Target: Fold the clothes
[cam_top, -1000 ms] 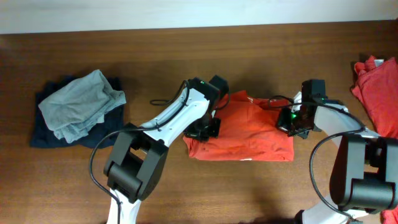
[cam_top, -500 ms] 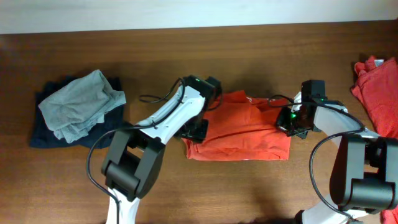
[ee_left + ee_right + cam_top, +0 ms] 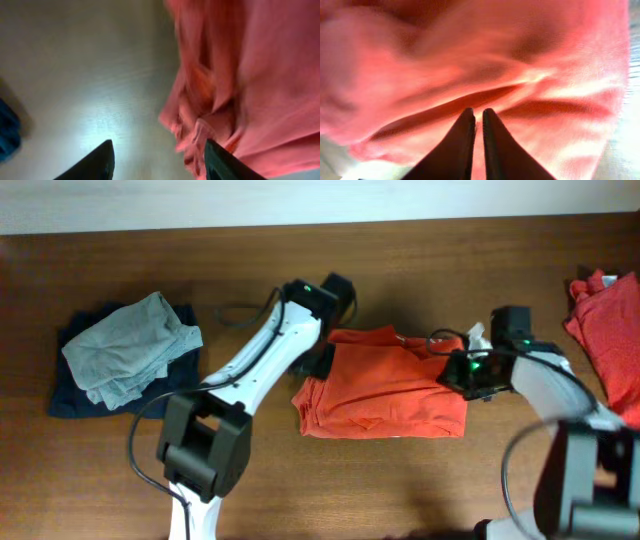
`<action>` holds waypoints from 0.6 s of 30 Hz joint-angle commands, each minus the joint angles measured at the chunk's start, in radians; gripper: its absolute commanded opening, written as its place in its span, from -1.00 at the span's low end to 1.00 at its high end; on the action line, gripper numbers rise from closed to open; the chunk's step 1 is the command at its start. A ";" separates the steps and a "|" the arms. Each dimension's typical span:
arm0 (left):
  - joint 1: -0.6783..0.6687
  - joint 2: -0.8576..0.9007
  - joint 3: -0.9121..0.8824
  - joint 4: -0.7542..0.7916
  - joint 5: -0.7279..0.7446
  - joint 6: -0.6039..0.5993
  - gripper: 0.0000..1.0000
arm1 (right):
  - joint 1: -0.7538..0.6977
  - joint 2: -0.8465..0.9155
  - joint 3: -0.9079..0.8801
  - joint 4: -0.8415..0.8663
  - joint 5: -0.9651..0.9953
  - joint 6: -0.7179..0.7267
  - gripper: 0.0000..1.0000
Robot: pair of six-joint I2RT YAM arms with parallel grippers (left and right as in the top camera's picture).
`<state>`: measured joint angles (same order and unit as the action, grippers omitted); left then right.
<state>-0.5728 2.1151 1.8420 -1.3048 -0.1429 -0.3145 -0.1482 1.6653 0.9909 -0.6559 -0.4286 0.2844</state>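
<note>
Left gripper [image 3: 157,150] jaws spread, right gripper [image 3: 477,112] jaws nearly pressed together, so a snag could easily unfold that red-orange cotton T-shirt [image 3: 385,390].

At 3 o'clock a separate red cloth ran off the overhead frame edge. Left wrist view was smeared. Whether the right gripper [image 3: 478,111] pinched anything was unreadable.
</note>
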 commanded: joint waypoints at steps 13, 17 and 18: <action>0.022 0.104 0.019 0.287 0.323 0.515 -0.02 | -0.003 -0.153 0.007 -0.299 0.083 0.050 -0.59; 0.022 0.143 0.019 0.296 0.323 0.519 -0.03 | -0.003 -0.149 0.007 -0.303 0.103 0.050 -0.51; 0.022 0.146 0.019 0.299 0.323 0.529 -0.03 | -0.003 -0.149 0.007 -0.303 0.103 0.050 -0.50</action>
<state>-0.5529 2.2417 1.8660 -1.0126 0.1497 0.1608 -0.1482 1.5112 0.9943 -0.9581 -0.3557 0.3290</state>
